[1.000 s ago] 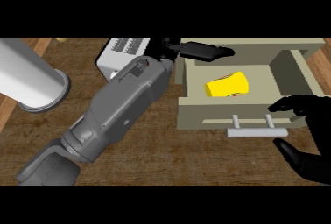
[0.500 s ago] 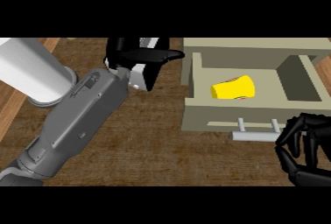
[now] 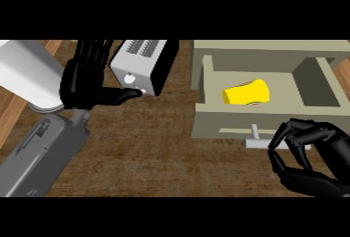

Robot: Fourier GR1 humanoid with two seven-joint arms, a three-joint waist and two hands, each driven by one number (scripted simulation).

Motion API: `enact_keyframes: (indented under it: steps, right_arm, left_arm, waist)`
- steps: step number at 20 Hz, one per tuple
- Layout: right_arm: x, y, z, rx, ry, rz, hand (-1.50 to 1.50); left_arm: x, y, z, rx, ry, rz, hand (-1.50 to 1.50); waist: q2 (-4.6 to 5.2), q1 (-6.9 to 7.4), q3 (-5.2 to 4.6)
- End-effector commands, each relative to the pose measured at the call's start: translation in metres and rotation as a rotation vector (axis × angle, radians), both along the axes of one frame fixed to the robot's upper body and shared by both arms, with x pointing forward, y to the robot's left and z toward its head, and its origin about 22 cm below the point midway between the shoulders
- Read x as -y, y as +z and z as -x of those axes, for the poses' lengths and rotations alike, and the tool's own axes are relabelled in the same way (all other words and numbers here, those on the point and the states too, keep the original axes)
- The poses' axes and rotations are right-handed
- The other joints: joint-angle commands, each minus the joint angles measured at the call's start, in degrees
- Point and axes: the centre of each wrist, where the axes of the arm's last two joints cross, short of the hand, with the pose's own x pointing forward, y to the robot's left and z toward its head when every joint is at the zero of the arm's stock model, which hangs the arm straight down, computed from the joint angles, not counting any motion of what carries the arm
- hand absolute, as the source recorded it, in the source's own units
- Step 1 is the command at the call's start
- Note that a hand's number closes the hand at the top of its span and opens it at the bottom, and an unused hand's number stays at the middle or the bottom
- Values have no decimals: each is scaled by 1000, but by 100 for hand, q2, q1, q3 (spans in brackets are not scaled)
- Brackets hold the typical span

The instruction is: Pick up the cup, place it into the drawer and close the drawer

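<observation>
Seen from above, the yellow cup [image 3: 246, 91] lies tipped on its side inside the open beige drawer [image 3: 205, 78]. Over the past second the left hand [image 3: 89, 85] has drawn back from the drawer, and it now sits well apart beside the toaster [image 3: 140, 65], fingers straight, thumb jutting sideways, holding nothing. The right hand [image 3: 311, 155] has moved in on the drawer's front and now holds its curled fingers in front of the pale bar handle [image 3: 258, 144]. The placing looks finished; pushing the drawer shut likely remains. The cup is smooth, glossy and tapered. The drawer is a flat, matte box with plain walls. The counter [image 3: 150, 152] shows coarse brown woodgrain. A pale rounded cylinder [image 3: 27, 74] stands at the far left.
</observation>
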Motion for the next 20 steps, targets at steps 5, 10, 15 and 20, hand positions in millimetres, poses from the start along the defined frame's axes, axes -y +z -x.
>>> enact_keyframes:
  steps: [5,10,15,20]
  right_arm:
    - [-3,-13,-25,106,54,419,150]
    - [-32,-61,-32,97,61,515,150]
    - [-49,-85,-73,77,25,569,-150]
    - [-51,-121,-88,38,28,672,-150]
  left_arm:
    - [-53,-18,31,-2,-1,3,-150]
    - [-87,-37,51,-13,17,2,-150]
    - [-106,-27,61,-7,17,-2,-150]
    - [-120,-52,84,-9,34,3,-150]
  waist:
    - [44,65,1]
    - [46,-70,1]
    - [49,-57,3]
    - [48,-45,3]
